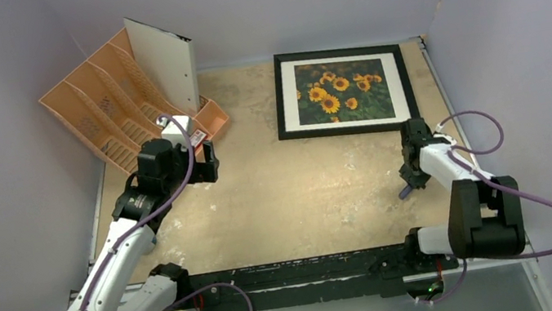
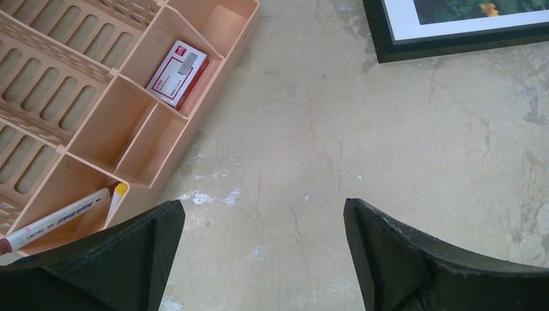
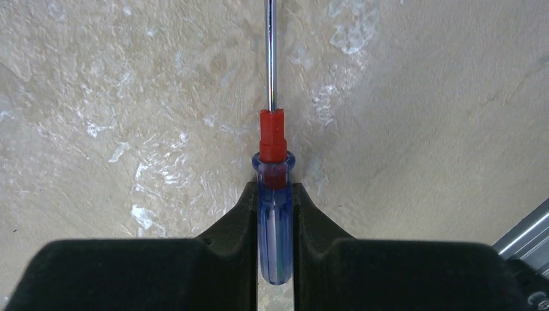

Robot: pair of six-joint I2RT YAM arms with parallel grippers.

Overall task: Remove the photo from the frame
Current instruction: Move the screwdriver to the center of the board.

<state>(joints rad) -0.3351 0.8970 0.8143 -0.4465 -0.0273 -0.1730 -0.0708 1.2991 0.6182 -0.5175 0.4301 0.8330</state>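
Black thin frame (image 1: pixel 335 50), landscape format, flat and face up on the beige mottled table (image 1: pixel 303 193). It lies ahead of the right claw (image 1: pixel 409 182) and slightly to its left, well apart from it, and ahead and to the right of the left claw (image 1: pixel 206 162). Its back is hidden, and the left wrist view cuts off all but one corner. The long axis runs left to right across the table, slightly skewed, with the picture's top toward the far wall. Photo (image 1: pixel 345 89), sunflowers on dark green, sits inside the frame within a white border (image 2: pixel 466 27). Right claw: clamped on a screwdriver (image 3: pixel 272 170), blue translucent handle between the fingers, red collar, steel shaft running out ahead of them, tip cut off by the picture edge. Left claw: jaws spread wide, holding nothing, over the table. Orange plastic organiser (image 1: pixel 96 108), just left of the left claw. One small compartment holds a red-and-white box (image 2: pixel 178 72), print too small to read. The nearest compartment holds a white marker pen (image 2: pixel 58 220) and a yellow-tipped item (image 2: pixel 118 192), not identifiable. A tall slot holds an upright pale board (image 1: pixel 164 65).
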